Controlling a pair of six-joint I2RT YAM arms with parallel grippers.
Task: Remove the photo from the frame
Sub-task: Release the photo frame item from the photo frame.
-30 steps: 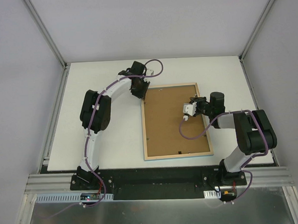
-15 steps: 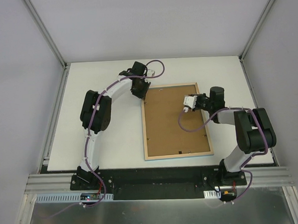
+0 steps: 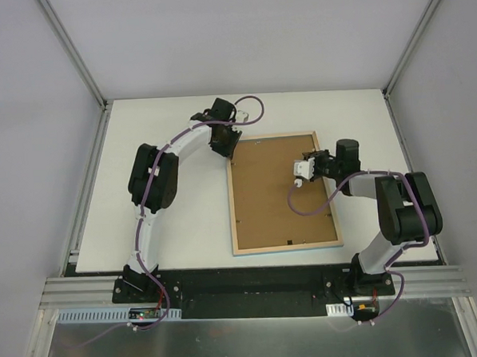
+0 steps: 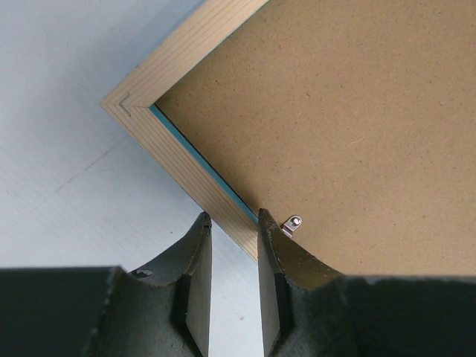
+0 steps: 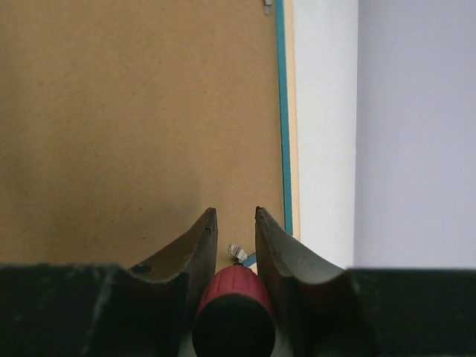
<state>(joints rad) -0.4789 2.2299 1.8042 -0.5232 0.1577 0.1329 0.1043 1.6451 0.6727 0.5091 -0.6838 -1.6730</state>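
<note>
Fingers [image 4: 195, 275] of the left gripper [image 4: 233, 216] stand a narrow slot apart at the far left corner of the frame [image 3: 272, 201]. The pale rail runs into that slot, but I cannot tell whether they pinch it. The fingers [image 5: 195, 249] of the right gripper [image 5: 233, 213] are clamped on the red handle of a screwdriver [image 5: 233, 301].

The table [image 3: 197, 221] carries the frame flat and back-up, right of centre, with its near rail close to the table's near edge. The brown back panel [image 5: 111, 111] hides the photo. The right gripper sits over the frame's right rail toward its far end, the screwdriver reaching down toward a small metal tab [image 5: 237, 253]. A like clip [image 4: 291, 224] lies just beside the left gripper's right finger.

A second ago the right gripper sat slightly nearer the table's near edge. The frame and left arm lie as before.
</note>
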